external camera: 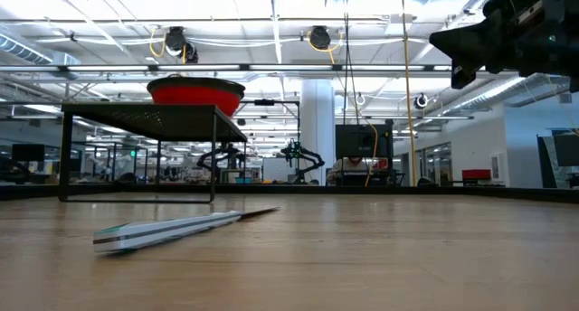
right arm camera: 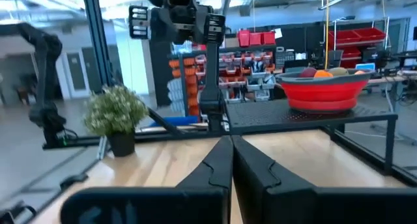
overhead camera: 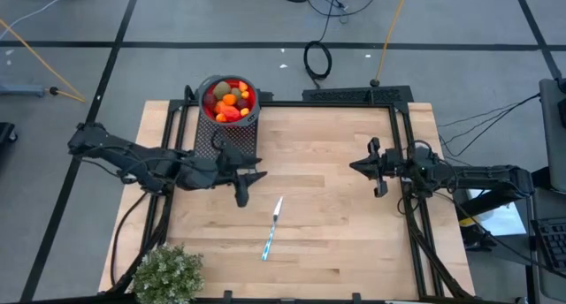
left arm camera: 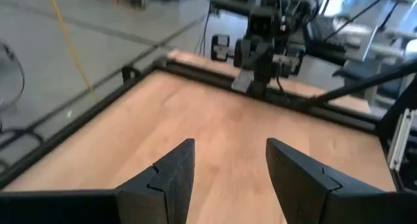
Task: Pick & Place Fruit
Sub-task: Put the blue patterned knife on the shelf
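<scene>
The fruit [overhead camera: 230,100] fills a red bowl [overhead camera: 250,93] that stands on a black mesh stand [overhead camera: 234,138] at the table's far left. In the right wrist view a few fruits [right arm camera: 315,72] peek over the bowl's rim [right arm camera: 324,92]. My left gripper [overhead camera: 251,184] hovers open just in front of the stand, pointing toward the table's right; its fingers [left arm camera: 171,175] hold nothing. My right gripper [overhead camera: 355,166] is shut and empty at the table's right side, pointing left; its fingers [right arm camera: 221,160] meet.
A slim white-and-blue knife-like tool [overhead camera: 272,227] lies flat near the table's middle, also seen in the low view [external camera: 172,228]. A bushy grey-green plant [overhead camera: 168,273] stands at the near left corner. Black frame rails [overhead camera: 402,127] run along the table's edges.
</scene>
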`<state>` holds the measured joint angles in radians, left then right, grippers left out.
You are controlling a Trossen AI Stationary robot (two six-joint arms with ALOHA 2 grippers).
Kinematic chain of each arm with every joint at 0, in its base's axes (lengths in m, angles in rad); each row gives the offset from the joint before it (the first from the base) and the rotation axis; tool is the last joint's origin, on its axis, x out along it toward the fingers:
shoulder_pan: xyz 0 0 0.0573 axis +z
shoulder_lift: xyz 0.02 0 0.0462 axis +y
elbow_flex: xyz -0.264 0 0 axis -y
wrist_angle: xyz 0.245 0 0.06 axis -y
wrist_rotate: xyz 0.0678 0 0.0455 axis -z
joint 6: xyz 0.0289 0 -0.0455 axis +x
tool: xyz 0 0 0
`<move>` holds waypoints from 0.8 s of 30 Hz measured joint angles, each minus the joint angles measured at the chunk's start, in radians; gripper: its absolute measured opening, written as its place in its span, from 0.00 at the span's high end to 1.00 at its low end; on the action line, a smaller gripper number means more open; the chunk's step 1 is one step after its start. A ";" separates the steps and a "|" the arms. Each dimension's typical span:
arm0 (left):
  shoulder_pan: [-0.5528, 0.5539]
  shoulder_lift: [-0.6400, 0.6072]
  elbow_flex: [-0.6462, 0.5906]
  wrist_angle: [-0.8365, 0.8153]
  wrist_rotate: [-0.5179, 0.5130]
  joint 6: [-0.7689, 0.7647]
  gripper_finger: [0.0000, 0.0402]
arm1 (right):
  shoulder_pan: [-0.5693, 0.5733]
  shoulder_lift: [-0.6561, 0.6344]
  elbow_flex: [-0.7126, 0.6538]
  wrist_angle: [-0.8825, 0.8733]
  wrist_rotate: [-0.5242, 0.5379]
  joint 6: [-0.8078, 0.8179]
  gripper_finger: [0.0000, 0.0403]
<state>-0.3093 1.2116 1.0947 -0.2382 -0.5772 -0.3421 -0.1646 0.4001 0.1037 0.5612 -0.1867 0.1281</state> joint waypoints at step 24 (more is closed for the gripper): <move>-0.051 0.495 0.511 -0.647 0.326 -0.699 0.53 | -0.016 -0.015 -0.004 -0.153 -0.164 0.116 1.00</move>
<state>-0.3598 1.7065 1.6053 -0.8852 -0.2508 -1.0410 -0.1805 0.3849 0.0996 0.4078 -0.3506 0.2444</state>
